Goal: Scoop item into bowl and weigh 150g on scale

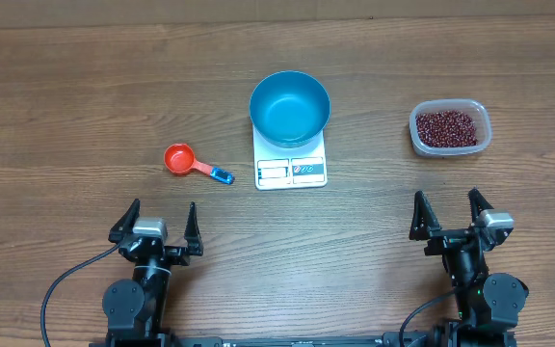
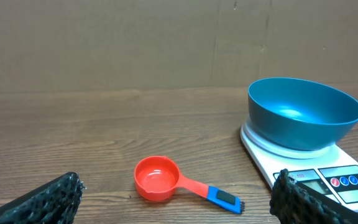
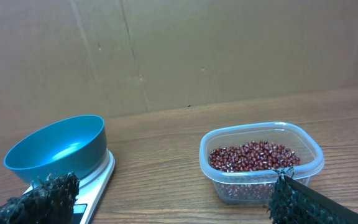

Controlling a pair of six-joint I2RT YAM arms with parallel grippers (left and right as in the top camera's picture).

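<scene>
Left gripper (image 1: 163, 207): your jaws stand wide apart, gripping nothing.
Scoop (image 1: 179, 159): red, lying on the table (image 1: 66, 96) left of the scale.
Bowl (image 1: 270, 118): blue, upright on the white scale (image 1: 292, 171), centre.
Beans (image 1: 447, 127): you find them in the clear tub (image 1: 415, 130), well right of the bowl.
Right gripper (image 1: 445, 198): jaws wide apart, gripping nothing.

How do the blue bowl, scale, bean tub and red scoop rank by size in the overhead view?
1. Blue bowl and scale: about alike; the bowl hides part of the scale, so no ranking between them.
2. Bean tub, slightly smaller.
3. Red scoop, clearly smallest.
</scene>
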